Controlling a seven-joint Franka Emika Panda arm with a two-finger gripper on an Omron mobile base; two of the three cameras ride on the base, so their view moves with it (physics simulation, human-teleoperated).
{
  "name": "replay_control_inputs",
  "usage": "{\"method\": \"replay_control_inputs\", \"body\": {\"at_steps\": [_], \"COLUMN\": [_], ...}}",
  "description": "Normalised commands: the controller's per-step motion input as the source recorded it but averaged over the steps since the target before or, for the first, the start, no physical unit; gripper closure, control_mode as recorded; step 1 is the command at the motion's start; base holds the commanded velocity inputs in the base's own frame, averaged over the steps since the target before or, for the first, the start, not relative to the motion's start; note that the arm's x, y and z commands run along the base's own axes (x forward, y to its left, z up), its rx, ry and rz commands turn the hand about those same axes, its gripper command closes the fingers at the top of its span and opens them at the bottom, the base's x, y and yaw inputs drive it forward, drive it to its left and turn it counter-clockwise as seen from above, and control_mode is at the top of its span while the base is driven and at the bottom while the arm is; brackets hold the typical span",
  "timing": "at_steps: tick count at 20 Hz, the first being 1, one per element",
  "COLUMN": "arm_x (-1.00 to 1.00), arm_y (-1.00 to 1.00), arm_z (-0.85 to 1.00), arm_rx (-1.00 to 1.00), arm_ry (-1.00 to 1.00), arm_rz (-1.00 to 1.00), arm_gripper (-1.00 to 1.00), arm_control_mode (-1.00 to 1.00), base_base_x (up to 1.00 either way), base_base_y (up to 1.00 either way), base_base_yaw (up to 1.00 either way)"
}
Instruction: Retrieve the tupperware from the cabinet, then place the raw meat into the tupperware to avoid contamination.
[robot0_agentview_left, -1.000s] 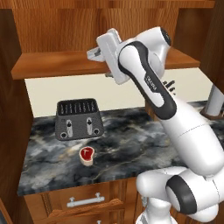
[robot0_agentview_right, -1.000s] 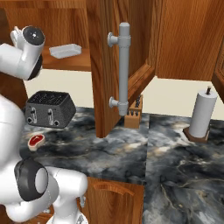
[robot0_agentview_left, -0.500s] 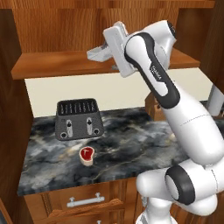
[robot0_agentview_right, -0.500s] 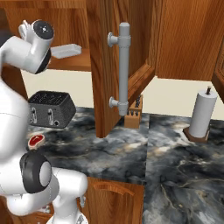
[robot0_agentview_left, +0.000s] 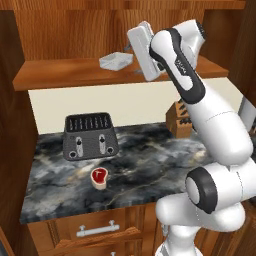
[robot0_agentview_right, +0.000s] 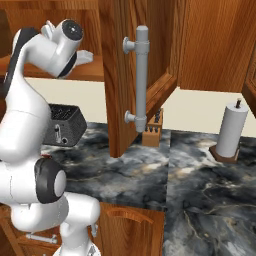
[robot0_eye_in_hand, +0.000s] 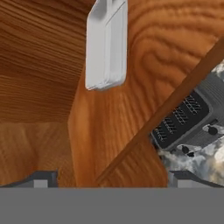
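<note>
Left base view gives you one tupperware (robot0_agentview_left: 115, 61) shelved, one raw meat (robot0_agentview_left: 99, 176), one toaster (robot0_agentview_left: 90, 135); gripper (robot0_eye_in_hand: 109, 177) spread wide.

Tupperware (robot0_eye_in_hand: 106, 43) on wooden cabinet shelf (robot0_eye_in_hand: 131, 87) – toaster (robot0_eye_in_hand: 188, 116) on marble counter (robot0_eye_in_hand: 205, 162) beyond shelf edge – end effector (robot0_eye_in_hand: 111, 179) fingers wide apart.

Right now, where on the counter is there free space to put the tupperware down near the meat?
Bare marble lies right of the raw meat, stretching toward the knife block, and along the counter front edge. It is crowded behind the meat, where the toaster stands. The tupperware sits on the cabinet shelf.
</note>
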Motion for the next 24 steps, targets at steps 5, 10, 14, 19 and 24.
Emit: {"method": "replay_control_inputs", "body": {"at_steps": [5,10,14,19,24], "arm_x": [0.49,0.47,0.45,0.42,0.33], "arm_y": [-0.23,-0.09,-0.08,-0.04,0.00], "arm_z": [0.05,0.01,0.00,-0.03,-0.23], "arm_rx": [0.00,0.00,-0.01,-0.04,-0.08], "arm_ry": [0.08,0.12,0.12,0.07,0.02], "arm_rz": [0.00,0.00,0.00,0.00,0.00], "arm_gripper": [-1.00,-1.00,-1.00,-1.00,-1.00], "arm_control_mode": [-1.00,-1.00,-1.00,-1.00,-1.00], "base_base_x": [0.00,0.00,0.00,0.00,0.00], "base_base_y": [0.00,0.00,0.00,0.00,0.00], "base_base_yaw": [0.00,0.00,0.00,0.00,0.00]}}
